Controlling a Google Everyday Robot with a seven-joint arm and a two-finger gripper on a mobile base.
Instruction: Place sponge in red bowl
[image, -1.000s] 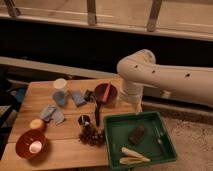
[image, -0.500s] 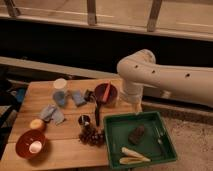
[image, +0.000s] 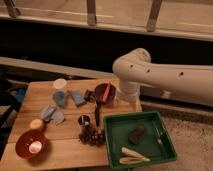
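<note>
A dim room with a dark wall and a railing along the top of the frame holds a wooden table (image: 67, 150) at lower left and centre. The white arm (image: 165, 75) comes in from the right edge, bends at a rounded elbow near the centre and drops straight down. Its gripper (image: 126, 100) hangs just right of the dark maroon bowl (image: 106, 93), jaws spread wide with nothing seen in them. The sponge (image: 78, 98), a small soft blue block, lies flat on the table left of that bowl, beside a blue cup (image: 60, 98). The red bowl (image: 22, 142), wide, shallow and glossy, sits at the lower left corner, well apart from the sponge. A green tray (image: 112, 142) fills the lower right. Compared with the earlier frames the arm has moved slightly left; the sponge is where it was.
</note>
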